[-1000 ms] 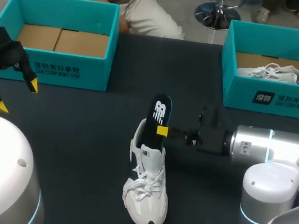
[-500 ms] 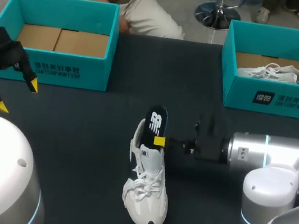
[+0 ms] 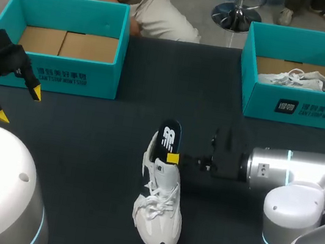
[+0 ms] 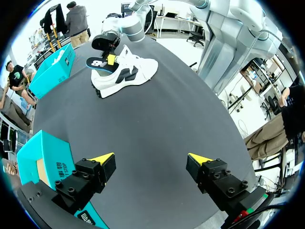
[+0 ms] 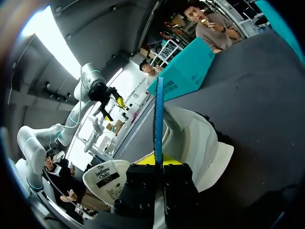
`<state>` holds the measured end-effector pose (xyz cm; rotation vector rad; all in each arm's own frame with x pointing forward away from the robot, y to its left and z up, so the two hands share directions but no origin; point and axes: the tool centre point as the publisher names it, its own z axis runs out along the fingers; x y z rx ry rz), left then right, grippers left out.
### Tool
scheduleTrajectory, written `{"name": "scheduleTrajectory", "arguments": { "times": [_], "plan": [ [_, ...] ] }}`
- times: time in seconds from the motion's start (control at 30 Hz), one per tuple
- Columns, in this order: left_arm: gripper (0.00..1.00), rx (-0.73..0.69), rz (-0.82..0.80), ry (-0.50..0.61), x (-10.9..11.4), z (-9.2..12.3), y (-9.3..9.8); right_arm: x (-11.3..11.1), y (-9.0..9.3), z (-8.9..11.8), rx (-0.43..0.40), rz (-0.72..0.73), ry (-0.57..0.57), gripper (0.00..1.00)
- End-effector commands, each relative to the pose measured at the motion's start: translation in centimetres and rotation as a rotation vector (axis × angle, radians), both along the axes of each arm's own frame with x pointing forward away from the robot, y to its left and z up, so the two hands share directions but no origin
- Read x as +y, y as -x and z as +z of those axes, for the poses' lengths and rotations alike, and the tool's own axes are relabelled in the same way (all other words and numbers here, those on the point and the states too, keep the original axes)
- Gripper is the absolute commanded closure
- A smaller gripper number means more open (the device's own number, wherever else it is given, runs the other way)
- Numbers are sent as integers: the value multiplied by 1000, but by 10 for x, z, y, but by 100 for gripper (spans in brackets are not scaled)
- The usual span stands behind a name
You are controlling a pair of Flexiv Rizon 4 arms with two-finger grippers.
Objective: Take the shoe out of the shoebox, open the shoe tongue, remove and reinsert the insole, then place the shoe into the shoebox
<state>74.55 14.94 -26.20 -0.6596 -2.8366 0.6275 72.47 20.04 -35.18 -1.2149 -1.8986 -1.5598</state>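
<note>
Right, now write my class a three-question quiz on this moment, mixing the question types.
1. True or false: the right gripper is shut on the insole.
2. The shoe under that insole stands: A in a shoebox; B on the table; C on a chair.
3. Fill in: the left gripper has its fingers ___.
Key: 1 true; 2 B; 3 open.

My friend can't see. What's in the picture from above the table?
The right gripper pinches a dark insole sticking out of a white shoe on the black table. The left gripper hangs open beside an empty teal box; another box holds a second shoe.
</note>
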Motion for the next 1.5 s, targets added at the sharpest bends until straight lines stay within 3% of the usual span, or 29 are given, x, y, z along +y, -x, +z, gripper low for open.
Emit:
{"name": "scheduleTrajectory", "arguments": {
  "times": [0.03, 0.17, 0.37, 0.7, 0.73, 0.8, 0.83, 1.2, 1.5],
  "plan": [
    [0, -1, 0, -2, 0, 0, 1, 2, -2, 3, -3, -4, 9, 100],
    [0, -1, 0, -2, 0, 0, 1, 2, -8, 8, -10, -1, 14, 85],
    [0, -1, 0, -2, 0, 0, 1, 0, -17, 15, -25, 5, 24, 80],
    [0, -1, 0, -2, 0, 0, 1, -6, -26, 25, -49, -1, 34, 82],
    [0, -1, 0, -2, 0, 0, 1, -6, -26, 25, -50, -2, 34, 84],
    [0, -1, 0, -2, 0, 0, 1, -6, -26, 25, -52, -2, 36, 99],
    [0, -1, 0, -2, 0, 0, 1, -6, -26, 25, -52, -1, 36, 100],
    [0, -1, 0, -2, 0, 0, 1, -6, -22, 18, -38, -1, 29, 100],
    [0, -1, 0, -2, 0, 0, 1, 0, -7, 5, -1, 2, 15, 100]
  ]
}}
